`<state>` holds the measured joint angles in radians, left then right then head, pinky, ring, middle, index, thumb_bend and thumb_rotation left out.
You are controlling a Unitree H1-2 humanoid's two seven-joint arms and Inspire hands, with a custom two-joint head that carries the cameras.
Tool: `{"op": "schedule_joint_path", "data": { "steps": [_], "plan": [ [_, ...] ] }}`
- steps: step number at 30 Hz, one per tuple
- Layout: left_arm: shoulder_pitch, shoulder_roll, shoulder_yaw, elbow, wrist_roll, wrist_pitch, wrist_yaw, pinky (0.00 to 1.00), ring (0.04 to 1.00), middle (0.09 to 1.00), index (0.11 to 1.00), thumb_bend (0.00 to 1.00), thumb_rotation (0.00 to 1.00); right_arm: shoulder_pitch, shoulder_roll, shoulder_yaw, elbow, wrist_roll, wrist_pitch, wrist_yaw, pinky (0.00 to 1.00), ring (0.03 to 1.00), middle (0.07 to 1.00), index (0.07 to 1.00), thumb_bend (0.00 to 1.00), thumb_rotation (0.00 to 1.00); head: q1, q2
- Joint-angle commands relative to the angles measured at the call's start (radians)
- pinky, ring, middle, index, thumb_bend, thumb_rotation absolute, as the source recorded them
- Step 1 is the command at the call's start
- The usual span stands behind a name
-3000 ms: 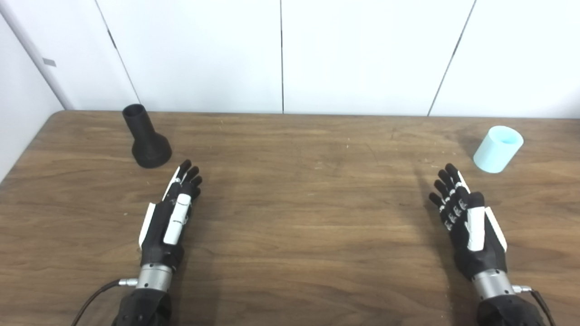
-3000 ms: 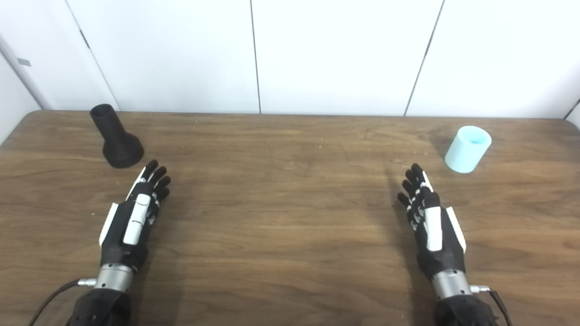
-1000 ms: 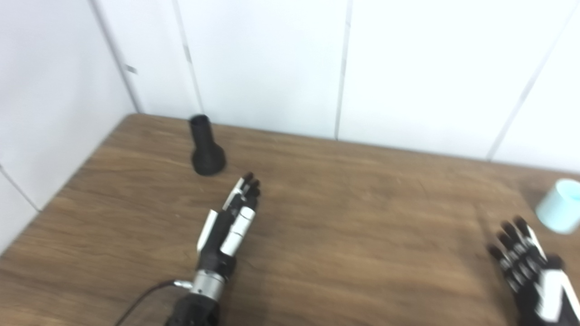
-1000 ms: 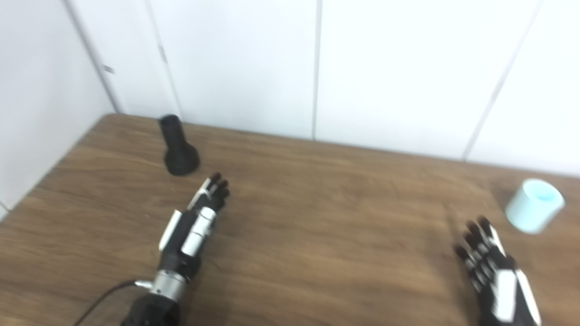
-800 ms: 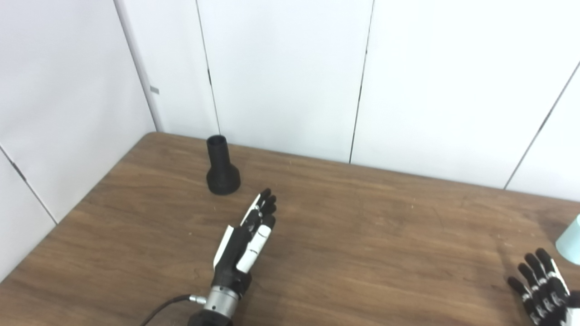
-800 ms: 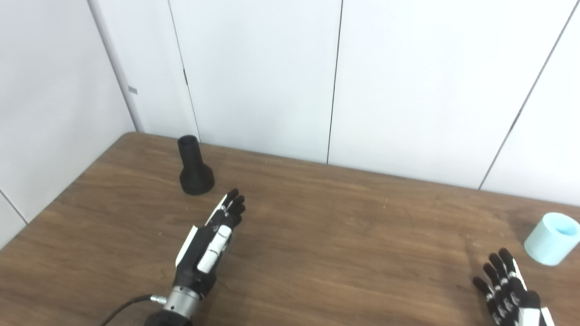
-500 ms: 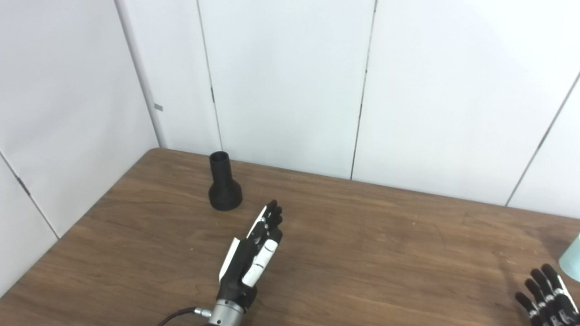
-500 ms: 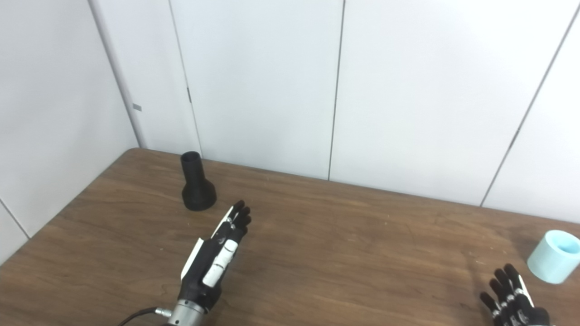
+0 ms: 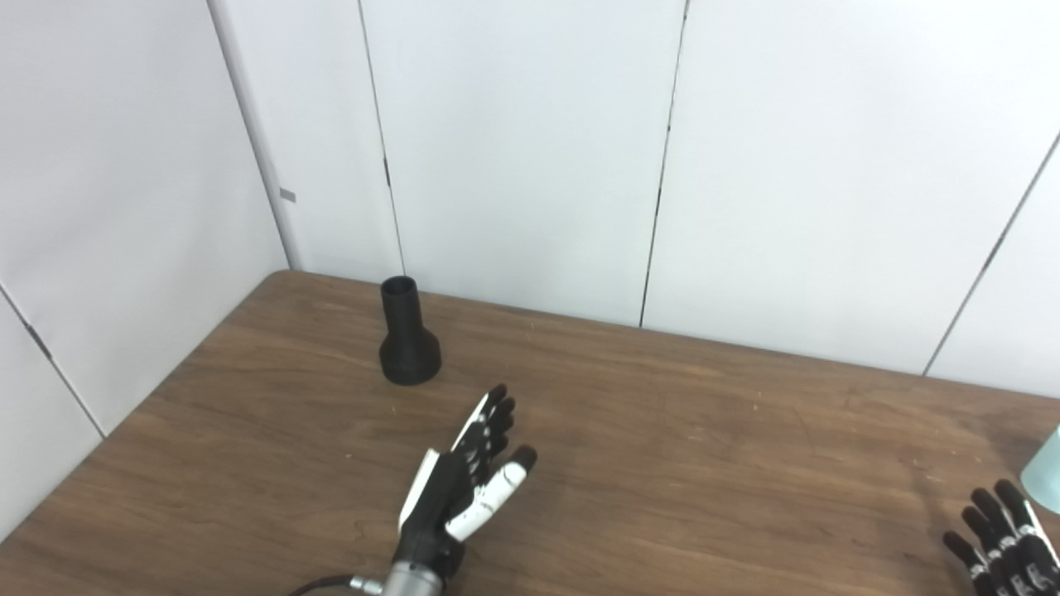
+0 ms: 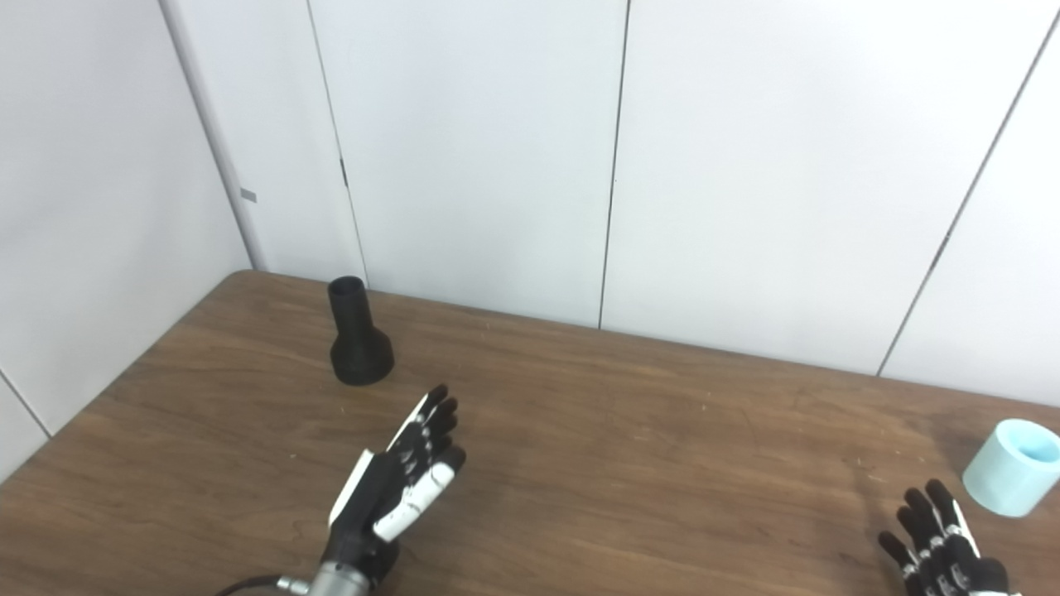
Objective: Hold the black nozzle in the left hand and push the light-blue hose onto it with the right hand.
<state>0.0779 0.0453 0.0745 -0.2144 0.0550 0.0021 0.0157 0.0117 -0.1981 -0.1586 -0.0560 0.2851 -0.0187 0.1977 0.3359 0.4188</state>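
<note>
The black nozzle stands upright on its wide base near the table's far left, narrow end up. My left hand hovers open a short way in front and to the right of it, fingers pointing towards the far side and thumb spread out. The light-blue hose, a short cylinder, stands at the far right with its open end up. My right hand is at the bottom right corner, fingers apart and empty, just short of the hose; its palm is cut off by the picture's edge.
The wooden table carries only these two objects. White wall panels close off the back and the left side. The table's left edge runs diagonally close to the nozzle.
The camera swung left and up over the earlier frames, then steadied. In the last half second my left hand's thumb spread outward and the hand turned slightly. Nozzle and hose stayed put.
</note>
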Motion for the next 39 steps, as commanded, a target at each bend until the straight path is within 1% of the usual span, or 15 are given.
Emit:
{"op": "schedule_joint_path", "data": {
  "steps": [1, 5, 8, 11, 13, 15, 19, 21, 24, 27, 28, 30, 33, 37, 39],
  "plan": [
    [-0.025, 0.003, 0.014, -0.065, 0.052, 0.000, 0.041, 0.94, 0.932, 0.922, 0.907, 0.74, 0.31, 0.011, 0.002, -0.002, 0.021, 0.003, -0.022, 0.002, 0.91, 0.986, 0.975, 0.999, 0.54, 1.00, 0.004, 0.001],
    [-0.048, 0.013, 0.056, -0.105, 0.129, 0.039, 0.095, 0.92, 0.906, 0.898, 0.885, 0.79, 0.22, 0.011, 0.004, 0.000, 0.026, 0.002, -0.027, 0.002, 0.91, 0.986, 0.973, 1.000, 0.55, 1.00, 0.005, 0.002],
    [-0.078, 0.042, 0.093, -0.132, 0.207, 0.086, 0.128, 0.88, 0.885, 0.881, 0.864, 0.83, 0.18, 0.014, 0.004, 0.000, 0.019, 0.002, -0.025, 0.002, 0.89, 0.977, 0.967, 0.996, 0.55, 1.00, -0.001, 0.008],
    [-0.104, 0.077, 0.124, -0.143, 0.233, 0.118, 0.130, 0.88, 0.875, 0.868, 0.859, 0.84, 0.17, 0.015, 0.002, -0.002, 0.026, 0.003, -0.032, 0.005, 0.88, 0.970, 0.961, 0.990, 0.56, 1.00, 0.000, 0.010],
    [-0.124, 0.104, 0.140, -0.160, 0.266, 0.164, 0.129, 0.88, 0.878, 0.868, 0.858, 0.85, 0.17, 0.015, 0.003, -0.001, 0.030, 0.000, -0.034, 0.004, 0.87, 0.966, 0.960, 0.985, 0.56, 1.00, 0.000, 0.011],
    [-0.142, 0.131, 0.149, -0.168, 0.301, 0.201, 0.128, 0.87, 0.877, 0.871, 0.859, 0.85, 0.17, 0.014, 0.003, 0.000, 0.033, -0.003, -0.034, 0.004, 0.86, 0.965, 0.960, 0.984, 0.57, 1.00, 0.001, 0.011],
    [-0.175, 0.184, 0.155, -0.145, 0.360, 0.240, 0.128, 0.86, 0.865, 0.870, 0.857, 0.86, 0.17, 0.014, 0.001, 0.003, 0.032, -0.008, -0.030, 0.004, 0.85, 0.964, 0.961, 0.982, 0.57, 1.00, 0.004, 0.014],
    [-0.190, 0.208, 0.154, -0.127, 0.382, 0.261, 0.122, 0.88, 0.869, 0.870, 0.860, 0.86, 0.20, 0.015, 0.000, 0.004, 0.033, -0.010, -0.028, 0.005, 0.85, 0.963, 0.961, 0.982, 0.58, 1.00, 0.005, 0.017],
    [-0.215, 0.249, 0.147, -0.100, 0.413, 0.309, 0.100, 0.90, 0.898, 0.883, 0.868, 0.87, 0.26, 0.017, -0.001, 0.005, 0.029, -0.012, -0.022, 0.005, 0.85, 0.962, 0.960, 0.981, 0.58, 1.00, 0.003, 0.019],
    [-0.235, 0.288, 0.134, -0.079, 0.449, 0.355, 0.082, 0.87, 0.910, 0.902, 0.876, 0.87, 0.31, 0.018, -0.001, 0.007, 0.032, -0.015, -0.022, 0.007, 0.85, 0.961, 0.959, 0.980, 0.59, 1.00, 0.001, 0.022],
    [-0.243, 0.305, 0.127, -0.067, 0.465, 0.367, 0.078, 0.95, 0.927, 0.917, 0.882, 0.88, 0.35, 0.017, -0.002, 0.008, 0.034, -0.017, -0.022, 0.008, 0.84, 0.960, 0.958, 0.978, 0.59, 1.00, 0.002, 0.022],
    [-0.267, 0.338, 0.112, -0.029, 0.493, 0.390, 0.067, 0.99, 0.966, 0.941, 0.892, 0.89, 0.40, 0.016, -0.002, 0.010, 0.036, -0.019, -0.021, 0.010, 0.84, 0.959, 0.955, 0.976, 0.59, 1.00, 0.003, 0.021],
    [-0.288, 0.359, 0.095, 0.007, 0.511, 0.407, 0.061, 1.00, 0.993, 0.965, 0.908, 0.90, 0.43, 0.015, -0.004, 0.013, 0.039, -0.019, -0.020, 0.010, 0.83, 0.957, 0.953, 0.976, 0.60, 1.00, 0.003, 0.022],
    [-0.339, 0.407, 0.045, 0.125, 0.550, 0.412, 0.049, 1.00, 1.000, 0.987, 0.913, 0.92, 0.42, 0.012, -0.013, 0.013, 0.050, -0.020, -0.022, 0.015, 0.81, 0.955, 0.953, 0.990, 0.62, 1.00, 0.000, 0.022],
    [-0.369, 0.431, 0.021, 0.190, 0.557, 0.411, 0.040, 1.00, 1.000, 0.995, 0.918, 0.92, 0.44, 0.011, -0.016, 0.014, 0.059, -0.020, -0.026, 0.017, 0.80, 0.955, 0.953, 0.991, 0.63, 1.00, -0.003, 0.025]
  ]
}}
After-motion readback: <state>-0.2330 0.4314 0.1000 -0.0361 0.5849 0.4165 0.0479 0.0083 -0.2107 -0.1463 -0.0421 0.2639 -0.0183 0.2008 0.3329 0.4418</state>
